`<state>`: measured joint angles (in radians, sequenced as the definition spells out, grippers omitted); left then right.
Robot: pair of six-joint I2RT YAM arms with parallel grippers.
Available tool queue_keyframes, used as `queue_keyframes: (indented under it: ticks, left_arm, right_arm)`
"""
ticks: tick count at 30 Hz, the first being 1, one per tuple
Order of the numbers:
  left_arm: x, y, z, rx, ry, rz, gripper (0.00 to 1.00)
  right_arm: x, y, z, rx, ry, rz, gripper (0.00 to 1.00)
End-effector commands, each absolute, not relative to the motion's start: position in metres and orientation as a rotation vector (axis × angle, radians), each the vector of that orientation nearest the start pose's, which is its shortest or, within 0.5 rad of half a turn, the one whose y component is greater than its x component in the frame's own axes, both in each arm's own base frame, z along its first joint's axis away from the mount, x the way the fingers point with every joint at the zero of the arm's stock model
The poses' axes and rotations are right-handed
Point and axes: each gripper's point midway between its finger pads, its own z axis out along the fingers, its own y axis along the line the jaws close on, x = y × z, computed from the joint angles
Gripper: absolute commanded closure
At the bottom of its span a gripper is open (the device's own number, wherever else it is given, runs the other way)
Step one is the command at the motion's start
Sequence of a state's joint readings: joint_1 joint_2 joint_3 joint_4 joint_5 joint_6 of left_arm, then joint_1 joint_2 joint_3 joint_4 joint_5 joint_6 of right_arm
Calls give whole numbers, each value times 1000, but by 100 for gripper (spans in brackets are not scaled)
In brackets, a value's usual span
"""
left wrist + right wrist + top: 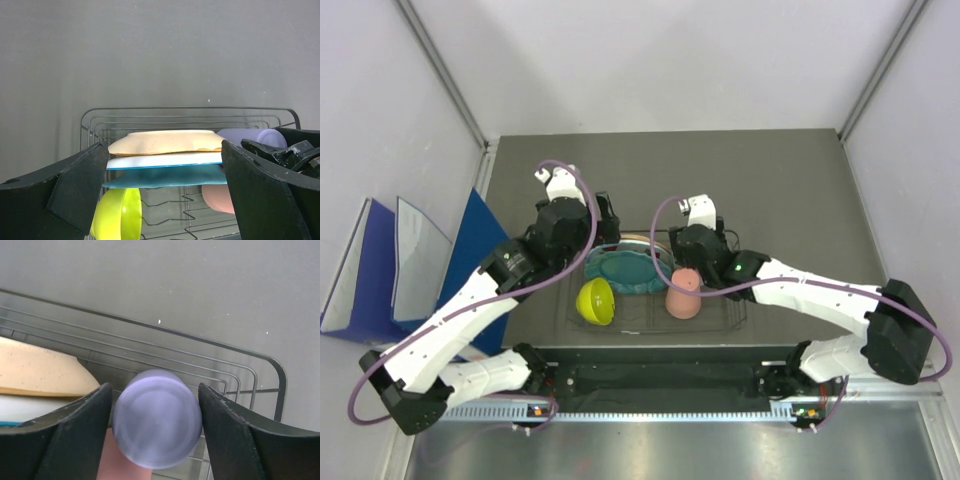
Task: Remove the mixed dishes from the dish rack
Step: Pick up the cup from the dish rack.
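We are finding the right gripper (156,392) straddling the lavender cup (157,425), lower centre of its wrist view, in the dish rack (638,318). The left gripper (164,150) is standing wide open, the peach plate (165,141) showing between its fingers.

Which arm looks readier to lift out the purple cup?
Right. The right gripper straddles the lavender cup, with a finger close on each side. The left gripper is open and faces the stacked plates, with the cup off to one side.
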<state>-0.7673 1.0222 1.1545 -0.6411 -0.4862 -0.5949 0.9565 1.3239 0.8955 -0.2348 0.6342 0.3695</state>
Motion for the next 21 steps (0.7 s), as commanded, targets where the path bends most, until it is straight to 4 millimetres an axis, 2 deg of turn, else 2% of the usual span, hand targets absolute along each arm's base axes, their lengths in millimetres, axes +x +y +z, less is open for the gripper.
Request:
queue_keyframes:
  ticks: [1,5,10,13,14,16,19,21]
  left_arm:
    - [271,-177,287,-124,2004,-386,1]
    - [271,-177,286,-122,2008,-389,1]
    - [270,-177,284,-129,2011,-390,1]
    - [269,-177,282,-128,2015,-391,1]
    - [269,-177,282,-128,2017,-392,1]
    - [268,-177,282,-129,2016,-396,1]
    - [268,-175,283,-136,2013,-390,1]
    - [269,-175,285,-135,2006,-390,1]
  right_arm:
    - [276,242,157,-251,2068,97,32]
    - [273,242,158,-241,2074,85,15]
    - [268,243,157,-239,2076,83,17]
    - [267,241,153,-231,2082,80,30]
    - [267,241,154,-227,2080,82,43]
    - [267,240,157,-217,2071,89,57]
    - [270,235,171,-204,2039,76,62]
    - [273,232,191,-194,2000,64,62]
